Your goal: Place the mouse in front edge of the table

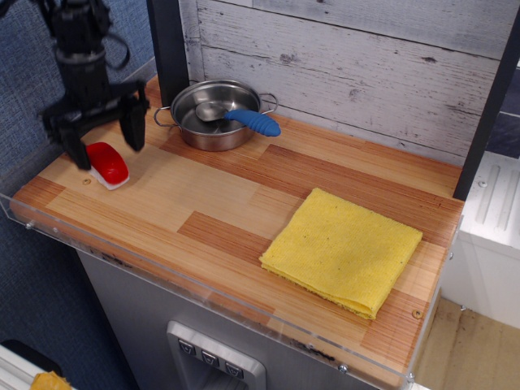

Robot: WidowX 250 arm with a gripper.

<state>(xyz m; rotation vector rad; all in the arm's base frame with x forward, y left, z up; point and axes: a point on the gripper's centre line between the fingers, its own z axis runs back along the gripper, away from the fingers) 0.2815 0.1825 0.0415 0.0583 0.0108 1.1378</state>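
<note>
The mouse [108, 164], a small dome with a glossy red top on a white base, lies on the wooden table [219, 203] at its far left end, a short way back from the clear front rim. My black gripper [104, 138] hangs just above it, its two fingers spread wide to either side and holding nothing. The left finger [76, 145] partly covers the mouse's left end.
A steel pan [216, 113] holding a blue-handled utensil [253, 122] stands at the back, right of the gripper. A folded yellow cloth [343, 250] lies at the front right. A dark post [168, 45] rises behind the pan. A clear acrylic rim [162, 276] edges the front.
</note>
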